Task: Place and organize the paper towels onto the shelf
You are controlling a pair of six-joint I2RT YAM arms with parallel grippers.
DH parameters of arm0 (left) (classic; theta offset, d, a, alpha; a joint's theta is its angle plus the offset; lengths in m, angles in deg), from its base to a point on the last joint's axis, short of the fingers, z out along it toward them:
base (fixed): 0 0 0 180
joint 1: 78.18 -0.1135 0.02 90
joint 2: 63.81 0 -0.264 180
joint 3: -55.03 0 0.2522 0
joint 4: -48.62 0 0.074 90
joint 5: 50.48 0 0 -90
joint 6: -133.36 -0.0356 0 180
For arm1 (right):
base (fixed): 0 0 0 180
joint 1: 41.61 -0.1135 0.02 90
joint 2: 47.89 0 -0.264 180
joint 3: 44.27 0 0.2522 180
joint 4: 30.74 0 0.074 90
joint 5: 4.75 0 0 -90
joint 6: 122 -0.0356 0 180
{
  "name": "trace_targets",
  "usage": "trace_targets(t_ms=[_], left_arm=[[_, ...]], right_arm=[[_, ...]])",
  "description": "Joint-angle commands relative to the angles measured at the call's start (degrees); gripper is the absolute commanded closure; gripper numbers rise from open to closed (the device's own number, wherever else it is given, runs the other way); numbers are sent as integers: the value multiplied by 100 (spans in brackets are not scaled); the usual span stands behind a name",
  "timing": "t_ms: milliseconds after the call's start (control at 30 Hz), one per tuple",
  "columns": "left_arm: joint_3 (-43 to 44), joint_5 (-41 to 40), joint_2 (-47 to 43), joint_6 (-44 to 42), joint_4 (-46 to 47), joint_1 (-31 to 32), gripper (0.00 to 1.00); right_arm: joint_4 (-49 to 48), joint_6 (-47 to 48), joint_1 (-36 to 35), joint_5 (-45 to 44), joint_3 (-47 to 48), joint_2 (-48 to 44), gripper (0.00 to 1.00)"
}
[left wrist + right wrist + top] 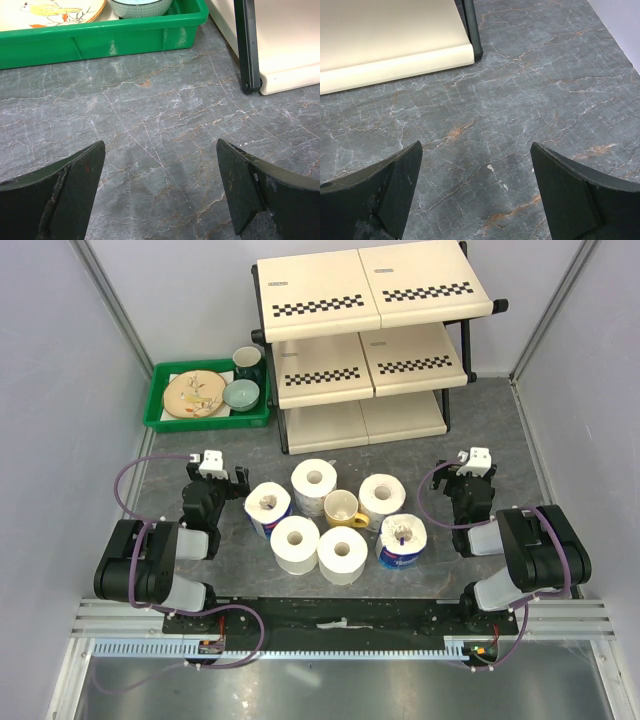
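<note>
Six paper towels stand on end in a cluster on the grey table. Two are in blue wrap (268,509) (402,541). Four are white (314,480) (381,495) (295,543) (342,553). The shelf (370,340) stands behind them with all three cream tiers bare. Its bottom panel shows in the left wrist view (295,45) and the right wrist view (390,40). My left gripper (222,478) (160,145) is open and empty, left of the cluster. My right gripper (468,472) (476,146) is open and empty, right of the cluster. No roll shows in either wrist view.
A yellow mug (343,508) sits in the middle of the rolls. A green tray (158,412) (100,42) at the back left holds a painted plate (195,396), a pale bowl (241,394) and a dark mug (247,362). White walls close both sides.
</note>
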Motion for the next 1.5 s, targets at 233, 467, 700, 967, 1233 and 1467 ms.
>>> trace_targets(t_ms=[233, 467, 700, 967, 1233, 1467], left_arm=[[102, 29, -23, -50, 195, -21, 1], [102, 28, -23, -50, 195, -21, 1], [102, 29, -32, -41, 204, -21, 1], [93, 20, -23, -41, 204, -21, 1], [93, 29, -32, -50, 212, -21, 1], [93, 20, -32, -41, 212, -21, 1]], right_arm=[[-194, -52, 3, -95, 100, -10, 2], [1088, -166, -41, -490, 469, -791, 2], [1782, -525, -41, -235, 408, -2055, 2], [4439, -2144, -58, -456, 1619, -2875, 2], [6721, -2267, -49, 368, 3034, -2857, 2], [7233, -2434, -49, 854, 3361, -2813, 2]])
